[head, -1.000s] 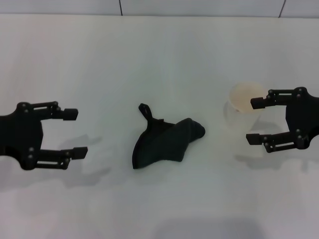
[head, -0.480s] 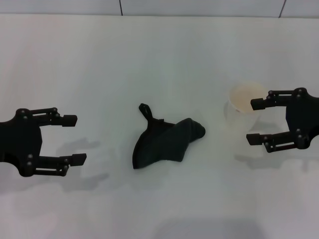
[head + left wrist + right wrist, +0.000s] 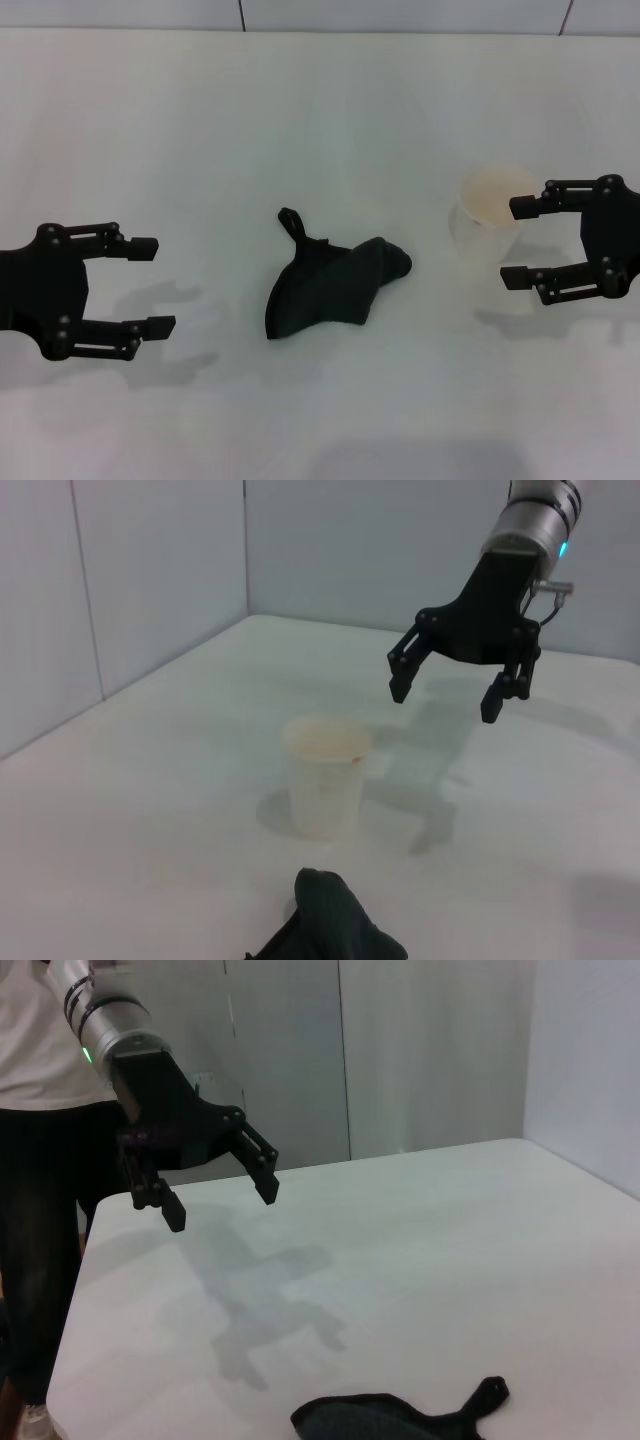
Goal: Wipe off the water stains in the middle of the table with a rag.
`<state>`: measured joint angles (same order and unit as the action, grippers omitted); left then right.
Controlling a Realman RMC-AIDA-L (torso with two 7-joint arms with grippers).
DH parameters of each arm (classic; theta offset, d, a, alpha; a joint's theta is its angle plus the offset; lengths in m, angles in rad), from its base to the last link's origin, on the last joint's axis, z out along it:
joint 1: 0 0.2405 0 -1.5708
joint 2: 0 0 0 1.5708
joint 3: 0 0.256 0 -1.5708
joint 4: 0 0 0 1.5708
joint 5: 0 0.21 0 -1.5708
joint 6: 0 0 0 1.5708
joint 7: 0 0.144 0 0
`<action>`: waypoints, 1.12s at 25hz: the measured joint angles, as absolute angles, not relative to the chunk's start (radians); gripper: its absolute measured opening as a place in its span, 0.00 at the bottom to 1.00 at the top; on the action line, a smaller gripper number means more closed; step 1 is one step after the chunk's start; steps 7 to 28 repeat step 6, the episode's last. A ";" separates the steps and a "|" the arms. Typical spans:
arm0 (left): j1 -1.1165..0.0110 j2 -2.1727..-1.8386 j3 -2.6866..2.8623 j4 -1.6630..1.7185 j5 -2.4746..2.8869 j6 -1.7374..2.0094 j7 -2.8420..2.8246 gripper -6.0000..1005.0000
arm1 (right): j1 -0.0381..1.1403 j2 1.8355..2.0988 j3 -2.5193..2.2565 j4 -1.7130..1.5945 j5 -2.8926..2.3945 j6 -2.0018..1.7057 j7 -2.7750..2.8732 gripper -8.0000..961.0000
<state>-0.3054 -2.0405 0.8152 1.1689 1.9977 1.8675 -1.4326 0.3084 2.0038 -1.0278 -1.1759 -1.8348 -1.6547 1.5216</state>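
The dark green-black rag [image 3: 330, 285] lies crumpled on the white table [image 3: 330, 130] at its middle, loop tab pointing away from me. It also shows in the left wrist view [image 3: 335, 925] and the right wrist view [image 3: 395, 1422]. My left gripper [image 3: 163, 285] is open and empty, above the table left of the rag; it also shows in the right wrist view [image 3: 222, 1208]. My right gripper [image 3: 509, 242] is open and empty, to the right of the rag; it also shows in the left wrist view [image 3: 444, 702]. No water stain shows in any view.
A white paper cup [image 3: 488, 210] stands upright right of the rag, just beside my right gripper's fingers; it also shows in the left wrist view [image 3: 325, 790]. A person [image 3: 40, 1160] stands at the table's edge behind my left arm. Walls close the far side.
My left gripper has moved a little toward the table's near edge. My right gripper has barely moved. The rag and cup have not moved.
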 joint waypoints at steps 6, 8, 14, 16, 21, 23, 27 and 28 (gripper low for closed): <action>-0.307 -2.047 0.815 1.166 2.006 1.863 -1.425 0.83 | 0.312 2.005 -1.030 -1.171 -1.834 -1.653 1.529 0.84; -0.307 -2.047 0.815 1.166 2.006 1.863 -1.425 0.83 | 0.312 2.005 -1.030 -1.171 -1.834 -1.653 1.529 0.84; -0.307 -2.047 0.815 1.166 2.006 1.863 -1.425 0.83 | 0.312 2.005 -1.030 -1.171 -1.834 -1.653 1.529 0.84; -0.307 -2.047 0.815 1.166 2.006 1.863 -1.425 0.83 | 0.312 2.005 -1.030 -1.171 -1.834 -1.653 1.529 0.84; -0.307 -2.047 0.815 1.166 2.006 1.863 -1.425 0.83 | 0.312 2.005 -1.030 -1.171 -1.834 -1.653 1.529 0.84; -0.307 -2.047 0.815 1.166 2.006 1.863 -1.425 0.83 | 0.312 2.005 -1.030 -1.171 -1.834 -1.653 1.529 0.84; -0.307 -2.047 0.815 1.166 2.006 1.863 -1.425 0.83 | 0.312 2.005 -1.030 -1.171 -1.834 -1.653 1.529 0.84; -0.307 -2.047 0.815 1.166 2.006 1.863 -1.425 0.83 | 0.312 2.005 -1.030 -1.171 -1.834 -1.653 1.529 0.84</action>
